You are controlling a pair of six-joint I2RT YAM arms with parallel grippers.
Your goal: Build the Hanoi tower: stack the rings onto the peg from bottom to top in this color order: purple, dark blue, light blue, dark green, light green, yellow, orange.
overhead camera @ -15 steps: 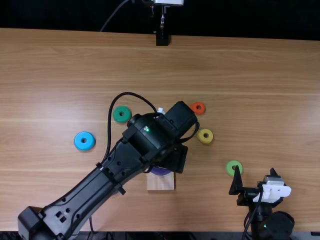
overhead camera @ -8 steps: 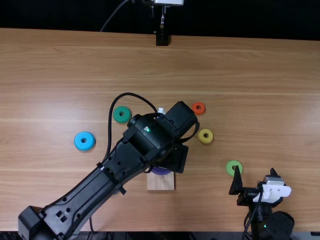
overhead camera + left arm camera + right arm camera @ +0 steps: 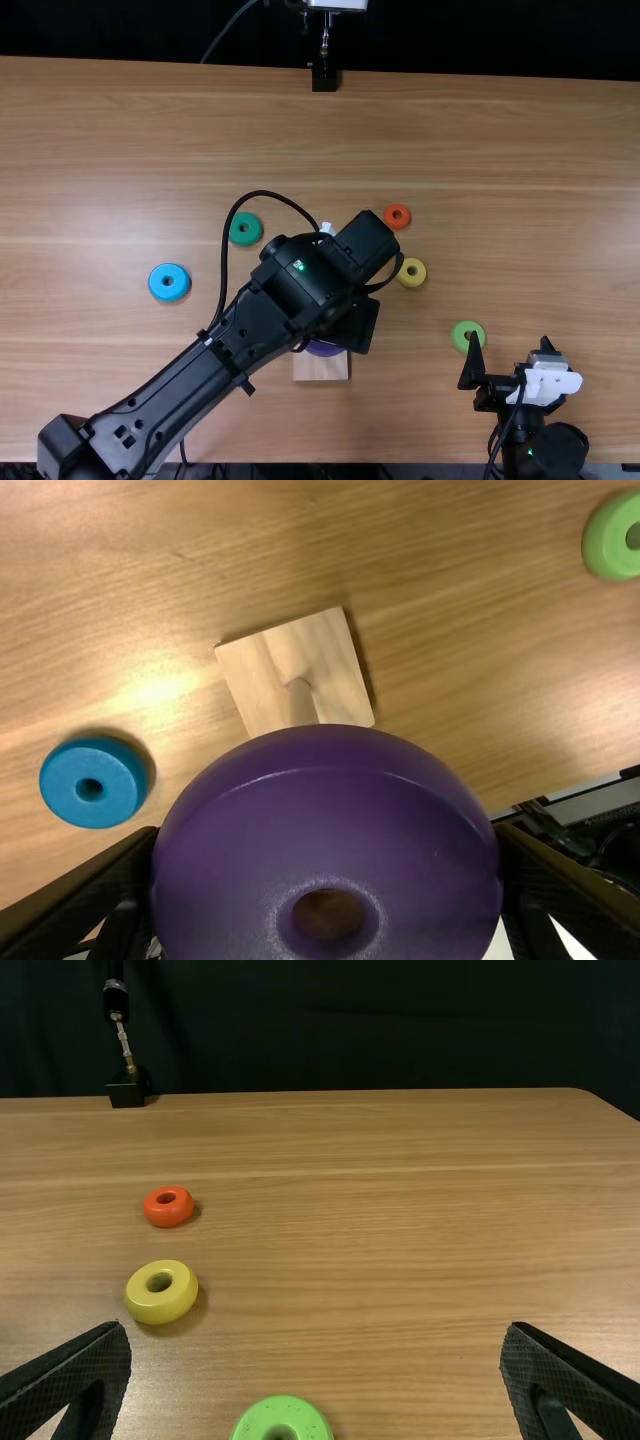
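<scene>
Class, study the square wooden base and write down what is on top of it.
A peg stands on the base, no ring around its visible lower part. The purple ring, between the left fingers, covers the rest.

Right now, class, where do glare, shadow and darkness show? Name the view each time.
Left wrist view: bright glare on the table between the blue ring and the wooden base, both edged by shadow; right wrist view: soft shadows beside the yellow ring and orange ring; top view: near-black beyond the table's far edge.
</scene>
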